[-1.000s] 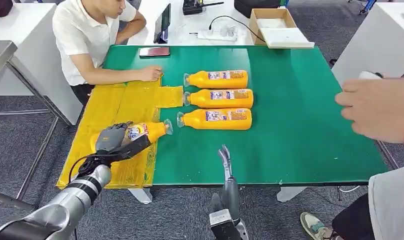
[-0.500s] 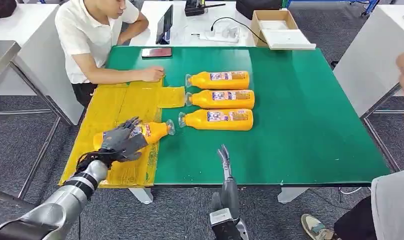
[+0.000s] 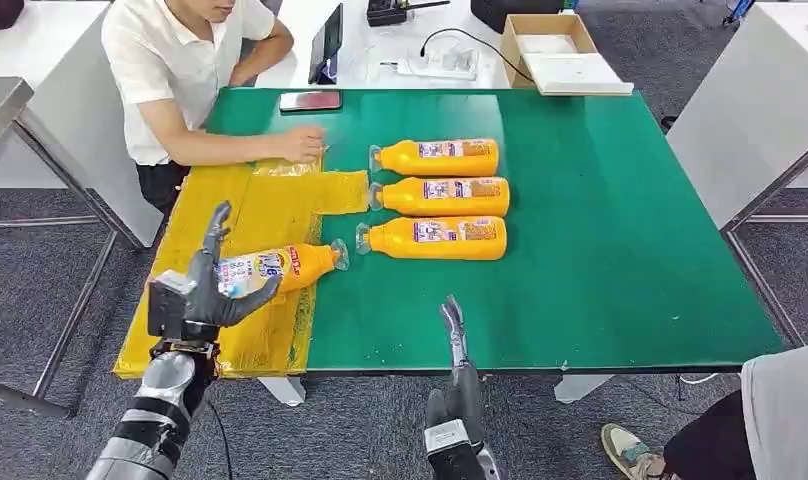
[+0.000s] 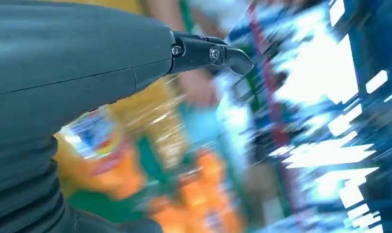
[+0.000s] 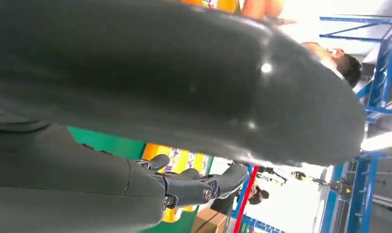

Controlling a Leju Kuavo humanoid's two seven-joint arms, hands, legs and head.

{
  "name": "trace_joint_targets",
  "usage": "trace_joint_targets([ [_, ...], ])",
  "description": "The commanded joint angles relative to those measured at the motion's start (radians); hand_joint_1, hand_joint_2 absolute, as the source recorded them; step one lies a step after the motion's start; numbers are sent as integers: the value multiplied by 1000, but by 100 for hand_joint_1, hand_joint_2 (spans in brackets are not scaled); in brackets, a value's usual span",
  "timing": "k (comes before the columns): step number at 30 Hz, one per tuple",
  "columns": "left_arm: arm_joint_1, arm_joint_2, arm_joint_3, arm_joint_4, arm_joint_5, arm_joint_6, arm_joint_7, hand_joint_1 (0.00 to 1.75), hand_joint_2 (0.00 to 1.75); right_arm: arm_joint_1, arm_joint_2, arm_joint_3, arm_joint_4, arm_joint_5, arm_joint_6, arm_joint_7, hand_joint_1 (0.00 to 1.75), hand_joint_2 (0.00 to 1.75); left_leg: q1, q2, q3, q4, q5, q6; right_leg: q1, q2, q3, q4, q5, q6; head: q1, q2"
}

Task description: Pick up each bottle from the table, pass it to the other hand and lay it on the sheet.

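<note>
An orange bottle (image 3: 280, 266) with a clear cap lies on its side on the yellow sheet (image 3: 240, 205), cap toward the green table. My left hand (image 3: 205, 287) is at the bottle's base end with its fingers spread wide, one pointing up, and it grips nothing. In the blurred left wrist view the same bottle (image 4: 94, 153) lies just past my hand (image 4: 111, 68). Three more orange bottles (image 3: 436, 157) (image 3: 442, 196) (image 3: 436, 238) lie side by side on the table (image 3: 600, 250). My right hand (image 3: 452, 328) hovers at the front table edge, fingers straight, holding nothing.
A seated person rests a hand (image 3: 302, 146) on the sheet's far end. A phone (image 3: 309, 101) lies at the table's far edge. Beyond it are a tablet (image 3: 328, 42), a power strip (image 3: 442, 66) and a cardboard box (image 3: 555, 50). Another person's leg (image 3: 785, 410) is at front right.
My left hand has let go of the bottle, lifted off it and turned with its fingers spread; the bottle stays on the sheet. The person's hand at the right edge has left the picture.
</note>
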Motion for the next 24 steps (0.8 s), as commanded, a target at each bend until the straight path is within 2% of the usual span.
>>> trace_joint_targets([
  [1,70,-53,55,-229,40,39,-34,0,175,-15,-8,16,24,-3,-9,-32,0,0,0,1,1,0,-1,-1,0,0,1,0,0,-1,0,0],
  [5,96,-54,35,-307,33,104,-98,0,175,-27,-12,25,28,-3,-7,-32,0,0,1,2,1,0,-1,-1,1,0,1,0,0,-2,0,0],
  [14,102,-57,25,-310,75,119,-81,0,175,-45,-24,32,56,18,-14,-32,0,0,1,1,2,0,-1,-1,1,0,2,-1,-1,-1,0,0],
  [16,125,-72,5,-328,131,94,-67,0,175,-98,-62,29,177,149,-83,-32,0,0,0,1,1,-1,0,0,0,0,0,-1,0,-1,0,0],
  [18,172,-93,-33,-369,180,64,-66,0,175,-143,-105,-49,252,284,-192,-11,0,0,0,2,3,-2,0,0,1,0,3,-3,1,-1,0,0],
  [19,218,-103,-64,-407,190,65,-68,0,175,-170,-128,-134,287,345,-205,32,0,0,1,1,1,-2,0,0,1,0,1,-2,0,0,0,0],
  [20,253,-103,-95,-431,195,77,-70,0,175,-178,-131,-252,292,471,-205,39,0,0,0,2,4,-4,0,0,1,0,5,-5,1,0,-1,0],
  [21,296,-107,-125,-457,195,91,-79,0,175,-206,-153,-334,327,585,-205,85,0,175,0,1,4,-3,0,0,0,-1,4,-4,0,0,0,0],
  [22,322,-108,-141,-471,188,115,-90,0,175,-221,-173,-366,341,633,-205,96,0,175,-1,1,2,-2,0,1,-1,0,2,-3,1,0,0,0],
  [24,368,-102,-176,-491,175,152,-98,0,175,-253,-212,-400,397,756,-190,186,0,175,-3,2,2,-2,0,1,-2,0,2,-3,0,0,0,0],
])
